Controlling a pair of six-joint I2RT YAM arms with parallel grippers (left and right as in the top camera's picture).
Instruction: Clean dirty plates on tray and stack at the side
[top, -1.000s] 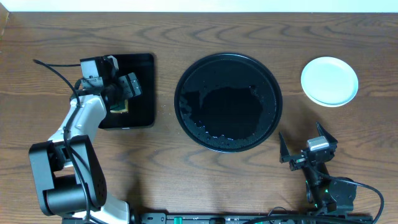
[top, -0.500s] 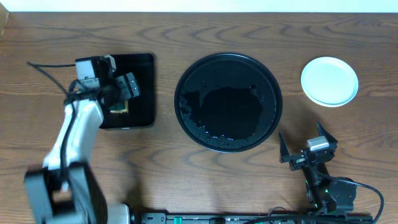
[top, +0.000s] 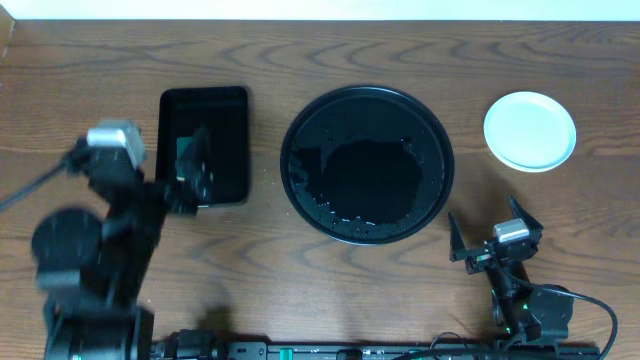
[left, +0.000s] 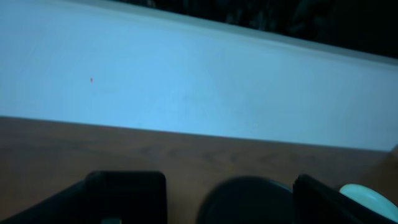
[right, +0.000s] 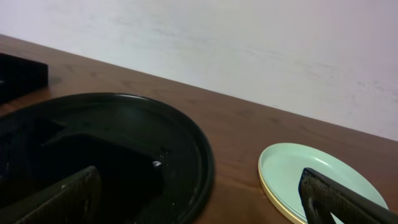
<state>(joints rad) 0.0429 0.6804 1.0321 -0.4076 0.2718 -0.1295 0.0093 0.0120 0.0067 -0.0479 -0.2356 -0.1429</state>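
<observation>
The round black tray (top: 367, 165) sits mid-table with wet streaks and no plate on it; the right wrist view shows its rim (right: 205, 162), and it appears dimly as the tray (left: 249, 198) in the left wrist view. The plates (top: 530, 130) are stacked at the far right, a mint one on top of a pale yellow rim (right: 314, 177). My left gripper (top: 196, 168) is blurred and open over the rectangular tray's near edge, its jaws empty (left: 193, 214). My right gripper (top: 487, 228) rests open and empty near the front right, as its own view (right: 199, 211) confirms.
A smaller rectangular black tray (top: 228, 120) lies left of the round one, with a small greenish object (top: 185, 152) in it, partly hidden by my left gripper. The left arm's base (top: 90, 270) fills the front left corner. A pale wall runs behind the table.
My left arm has risen from the rectangular tray, and its gripper now sits higher over the tray's near edge. The right arm, round tray and plates are unmoved.
</observation>
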